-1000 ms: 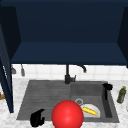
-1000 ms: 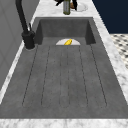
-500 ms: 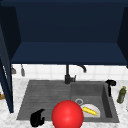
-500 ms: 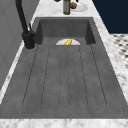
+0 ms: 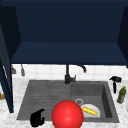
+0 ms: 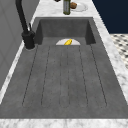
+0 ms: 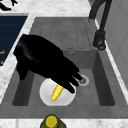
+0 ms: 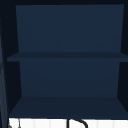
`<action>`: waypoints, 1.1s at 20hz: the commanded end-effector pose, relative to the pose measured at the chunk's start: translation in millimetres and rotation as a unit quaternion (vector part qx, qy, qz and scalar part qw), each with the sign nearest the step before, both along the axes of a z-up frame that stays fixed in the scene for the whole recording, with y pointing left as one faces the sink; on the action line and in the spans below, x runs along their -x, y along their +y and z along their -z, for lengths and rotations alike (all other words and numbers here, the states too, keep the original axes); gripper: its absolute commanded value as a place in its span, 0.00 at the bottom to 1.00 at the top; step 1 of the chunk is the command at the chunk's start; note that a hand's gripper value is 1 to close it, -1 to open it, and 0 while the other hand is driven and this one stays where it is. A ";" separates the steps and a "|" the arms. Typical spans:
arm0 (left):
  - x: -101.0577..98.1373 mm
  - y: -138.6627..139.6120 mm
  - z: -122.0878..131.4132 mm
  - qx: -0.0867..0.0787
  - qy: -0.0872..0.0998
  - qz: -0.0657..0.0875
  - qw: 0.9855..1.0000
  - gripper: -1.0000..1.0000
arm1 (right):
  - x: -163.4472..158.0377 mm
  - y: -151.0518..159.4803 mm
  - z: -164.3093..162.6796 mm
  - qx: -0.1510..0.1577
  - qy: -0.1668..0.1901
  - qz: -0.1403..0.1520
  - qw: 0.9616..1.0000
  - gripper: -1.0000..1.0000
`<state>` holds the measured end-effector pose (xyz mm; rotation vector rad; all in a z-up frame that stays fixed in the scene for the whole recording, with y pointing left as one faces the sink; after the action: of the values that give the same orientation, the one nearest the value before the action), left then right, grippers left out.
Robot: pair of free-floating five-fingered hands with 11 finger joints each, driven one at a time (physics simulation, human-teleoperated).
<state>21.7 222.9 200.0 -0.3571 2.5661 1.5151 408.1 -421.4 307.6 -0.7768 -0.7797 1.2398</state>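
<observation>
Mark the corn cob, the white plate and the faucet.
corn cob [image 7: 57, 92], right side view, mid-cob.
white plate [image 7: 45, 95], right side view, bare left part.
faucet [image 6: 28, 38], left side view, base.

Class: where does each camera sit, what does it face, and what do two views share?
Front view: before the sink, facing it; left hand lower left.
Left side view: from the left, along the drainboard.
Right side view: from the right; a hand above the plate.
Upper view: faces the cabinet shelves.
Both side views share the corn.
</observation>
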 end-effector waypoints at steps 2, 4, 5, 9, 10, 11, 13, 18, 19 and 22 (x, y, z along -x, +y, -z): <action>0.0 0.0 0.0 0.000 0.000 0.000 1.000 0.50 | 14.5 -15.1 -26.3 0.011 0.012 0.000 1.000 0.00; 0.0 0.0 0.0 0.000 0.000 0.000 1.000 0.50 | 21.5 -22.2 -34.7 0.008 0.011 -0.001 1.000 0.00; 0.0 0.0 0.0 0.000 0.000 0.000 1.000 0.50 | 25.6 -25.9 -38.1 0.006 0.012 -0.001 1.000 0.00; 0.0 0.0 0.0 0.000 0.000 0.000 1.000 0.50 | 32.7 -37.1 -49.3 0.011 0.028 -0.006 1.000 0.00; 0.0 0.0 0.0 0.000 0.000 0.000 1.000 0.50 | 35.8 -39.6 -51.6 0.012 0.032 -0.006 0.999 0.00; 0.0 0.0 0.0 0.000 0.000 0.000 1.000 0.50 | 37.3 -42.6 -53.4 0.012 0.036 -0.006 0.999 0.00; 0.0 0.0 0.0 0.000 0.000 0.000 1.000 0.50 | 39.2 -49.2 -54.5 0.013 0.043 -0.008 0.999 0.00; 0.0 0.0 0.0 0.000 0.000 0.000 1.000 0.50 | 39.6 -69.0 -57.5 0.003 0.062 -0.019 0.998 0.00; 0.0 0.0 0.0 0.000 0.000 0.000 1.000 0.50 | 39.2 -71.0 -57.2 0.003 0.070 -0.022 0.997 0.00; 0.0 0.0 0.0 0.000 0.000 0.000 1.000 0.50 | 39.1 -81.8 -49.8 -0.005 0.083 -0.029 0.996 0.00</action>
<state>21.7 222.9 200.0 -0.3571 2.5661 1.5151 369.2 -493.9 363.5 -0.6976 -0.6986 1.2901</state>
